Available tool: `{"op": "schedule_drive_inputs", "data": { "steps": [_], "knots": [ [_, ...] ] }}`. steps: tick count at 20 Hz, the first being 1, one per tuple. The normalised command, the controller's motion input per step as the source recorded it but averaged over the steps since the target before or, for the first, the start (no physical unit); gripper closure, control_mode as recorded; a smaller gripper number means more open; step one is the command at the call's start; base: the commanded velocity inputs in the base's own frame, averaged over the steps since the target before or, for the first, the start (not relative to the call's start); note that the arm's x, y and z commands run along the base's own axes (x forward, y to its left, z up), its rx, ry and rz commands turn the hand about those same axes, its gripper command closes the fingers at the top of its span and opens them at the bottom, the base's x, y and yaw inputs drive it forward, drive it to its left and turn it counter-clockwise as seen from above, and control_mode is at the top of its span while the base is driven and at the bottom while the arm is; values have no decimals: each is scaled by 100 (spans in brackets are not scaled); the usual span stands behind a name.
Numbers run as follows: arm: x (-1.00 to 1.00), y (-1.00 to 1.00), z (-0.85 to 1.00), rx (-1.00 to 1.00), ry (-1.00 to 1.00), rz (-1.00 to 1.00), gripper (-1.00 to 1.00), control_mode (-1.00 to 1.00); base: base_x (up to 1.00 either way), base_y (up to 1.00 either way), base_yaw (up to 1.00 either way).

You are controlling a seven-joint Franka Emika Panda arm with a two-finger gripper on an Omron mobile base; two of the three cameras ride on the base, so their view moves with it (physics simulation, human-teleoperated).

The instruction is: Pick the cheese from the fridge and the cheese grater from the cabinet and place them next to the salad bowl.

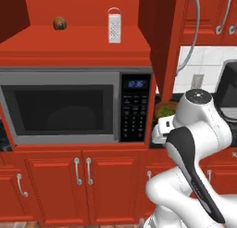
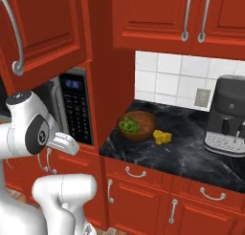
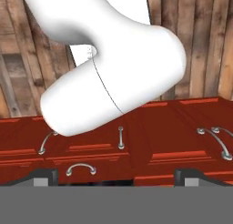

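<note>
Cheese grater (image 1: 115, 25) — shelved (hand (image 3: 116, 176) elsewhere).

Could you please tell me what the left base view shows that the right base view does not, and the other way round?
The left base view alone shows the open cabinet's shelf with the cheese grater upright on it and a small brown round thing to its left.

The right base view alone shows the cheese lying on the black counter just beside the salad bowl, and the tiled wall behind them.

Both show the microwave, the coffee machine and the white arm.
</note>
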Motion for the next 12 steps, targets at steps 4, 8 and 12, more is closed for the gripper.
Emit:
{"op": "schedule_drive_inputs", "data": {
  "steps": [4,8,12],
  "knots": [
    [0,0,0,0,0,0,-100,100,-35,42,-13],
    [0,0,0,0,0,0,-100,100,-38,63,-13],
    [0,0,0,0,0,0,-100,100,-37,63,-12]
  ]
}}
